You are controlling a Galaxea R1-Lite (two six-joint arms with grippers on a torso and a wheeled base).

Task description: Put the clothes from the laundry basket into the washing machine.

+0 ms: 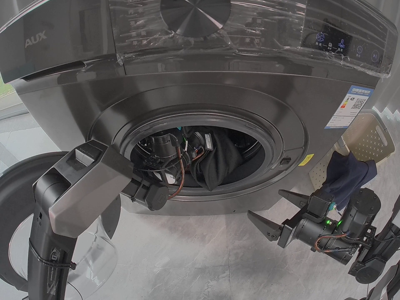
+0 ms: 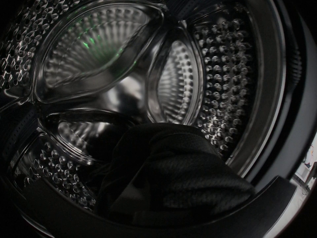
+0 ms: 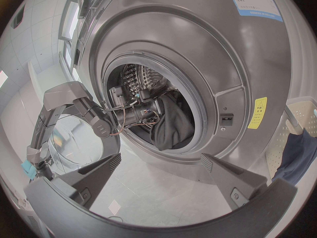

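Garment (image 1: pixel 216 159) – black – hangs in the washer (image 1: pixel 250 92) mouth, beside your left gripper (image 1: pixel 200 142); its grip you can't tell. Your right gripper (image 1: pixel 264 203) is spread wide near the basket (image 1: pixel 371 138) – navy cloth (image 1: pixel 350 176) draped there.

The left arm (image 1: pixel 87 180) stretches forward, elbow bent; the right pincer (image 1: pixel 264 202) sits low, jaws wide apart

washing machine (image 1: pixel 200 84): 1 | door (image 1: pixel 14 196): 1 | laundry basket (image 1: pixel 371 138): 1 | black garment (image 1: pixel 221 159): 1 | navy garment (image 1: pixel 350 178): 1
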